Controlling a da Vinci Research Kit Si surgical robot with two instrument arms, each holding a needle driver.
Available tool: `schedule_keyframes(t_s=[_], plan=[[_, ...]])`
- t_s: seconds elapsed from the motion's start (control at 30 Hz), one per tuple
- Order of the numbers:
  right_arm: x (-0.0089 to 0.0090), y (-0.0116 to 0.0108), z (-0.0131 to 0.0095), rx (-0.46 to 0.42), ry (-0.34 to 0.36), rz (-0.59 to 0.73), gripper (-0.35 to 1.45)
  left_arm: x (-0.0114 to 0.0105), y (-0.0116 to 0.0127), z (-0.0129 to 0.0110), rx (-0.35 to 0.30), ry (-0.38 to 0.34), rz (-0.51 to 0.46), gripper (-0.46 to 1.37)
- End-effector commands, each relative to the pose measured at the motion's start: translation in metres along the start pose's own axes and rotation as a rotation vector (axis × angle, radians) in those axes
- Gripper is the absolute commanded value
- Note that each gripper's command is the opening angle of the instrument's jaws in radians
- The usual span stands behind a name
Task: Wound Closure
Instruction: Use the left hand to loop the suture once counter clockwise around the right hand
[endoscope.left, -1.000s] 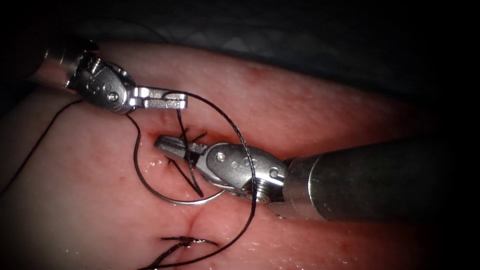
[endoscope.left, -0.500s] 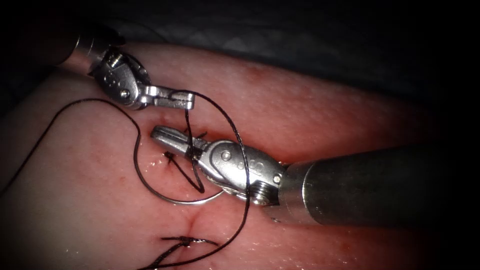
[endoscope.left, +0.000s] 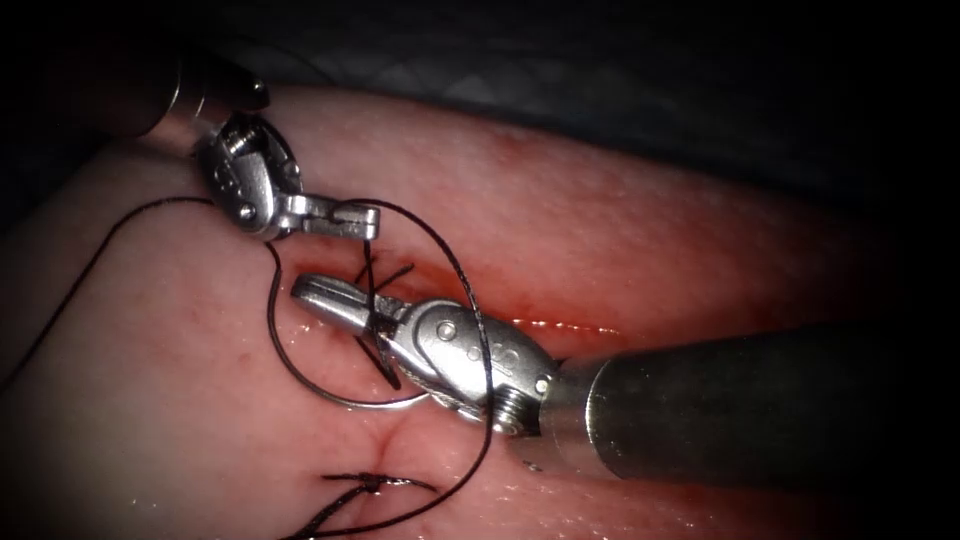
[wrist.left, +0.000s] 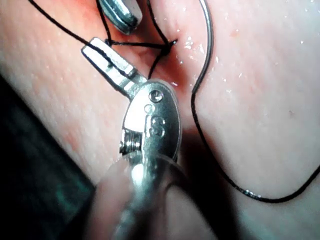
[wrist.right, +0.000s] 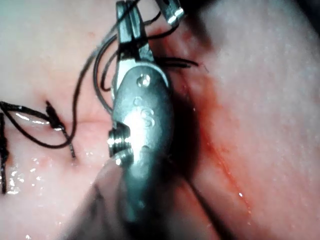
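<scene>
Knot-tying in hand. Left tool (endoscope.left: 355, 219) pinches thread (endoscope.left: 455, 275) at 11 o'clock; right tool (endoscope.left: 330, 297), jaws pressed together but empty, beside the short end. Needle (endoscope.left: 350, 400) lies free on tissue (endoscope.left: 650, 220). Next calls for finishing the wrap and grasping the short end with the right tool.

The endoscope looks down from above and in front at the tissue (endoscope.left: 650, 230), taking in both tools. Each wrist camera looks along its own shaft, very close behind the left tool (wrist.left: 102, 56) or right tool (wrist.right: 129, 27); all views share the thread (endoscope.left: 470, 300) between the tool tips
</scene>
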Motion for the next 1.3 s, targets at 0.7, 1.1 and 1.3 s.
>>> schedule_keyframes(t_s=[0.7, 1.1, 1.3], plan=[[0.0013, 0.0006, -0.0013, -0.159, -0.007, 0.035, -0.35, 0.0014, 0.0033, -0.0008, 0.018, 0.042, 0.037, -0.35], [0.0015, 0.0007, -0.0018, -0.196, -0.006, 0.079, -0.35, 0.0027, 0.0045, -0.0015, 0.012, 0.046, 0.080, -0.35], [0.0018, 0.0009, -0.0025, -0.251, -0.003, 0.114, -0.35, 0.0033, 0.0041, -0.0026, 0.019, 0.034, 0.089, -0.35]])
